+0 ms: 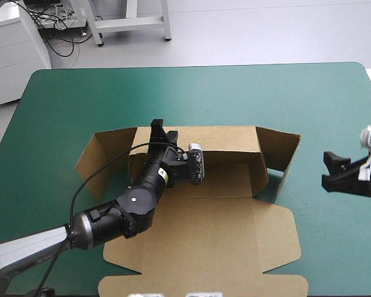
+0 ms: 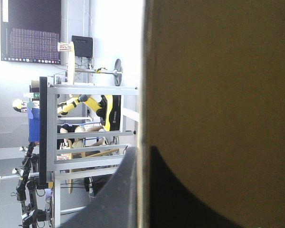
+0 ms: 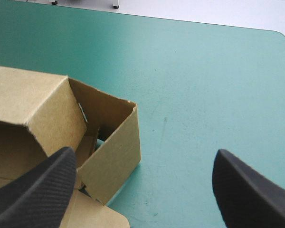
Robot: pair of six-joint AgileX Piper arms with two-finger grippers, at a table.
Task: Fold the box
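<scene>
Pinching the box (image 1: 222, 216) by its far wall, left gripper (image 1: 157, 128) clamps it upright; right gripper (image 1: 329, 169) hovers, fingers apart, end wall beside them.

No readable text, no labels — none

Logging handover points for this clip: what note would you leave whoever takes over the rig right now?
Left gripper: shut on the far wall of the box, near its left end.
Right gripper: open, over the teal-green cover, off the box's right side, touching nothing.
Done: far wall and both end flaps raised.
Left: end flaps stand splayed, not tucked; lid lies flat toward the near edge.
</scene>
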